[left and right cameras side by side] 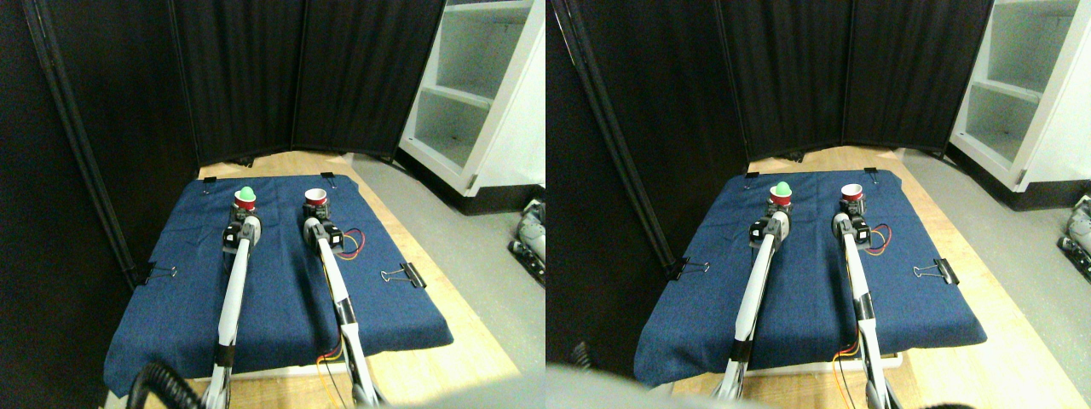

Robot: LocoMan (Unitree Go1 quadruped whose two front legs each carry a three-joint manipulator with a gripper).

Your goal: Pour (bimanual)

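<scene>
Blue cloth (281, 281) covers the wooden desk (460, 341). At 12 o'clock on it: small red cup with green ball on top (245, 201) left, small red open cup (316, 199) right. Left gripper (242, 228) and right gripper (317, 223) sit right at each cup; jaws too small, cannot tell. Black binder clip (406, 275) at 3 o'clock.

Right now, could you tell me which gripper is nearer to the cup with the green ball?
Left. The left gripper sits right at the cup with the green ball; the right gripper is off to its right, at the other red cup.
</scene>
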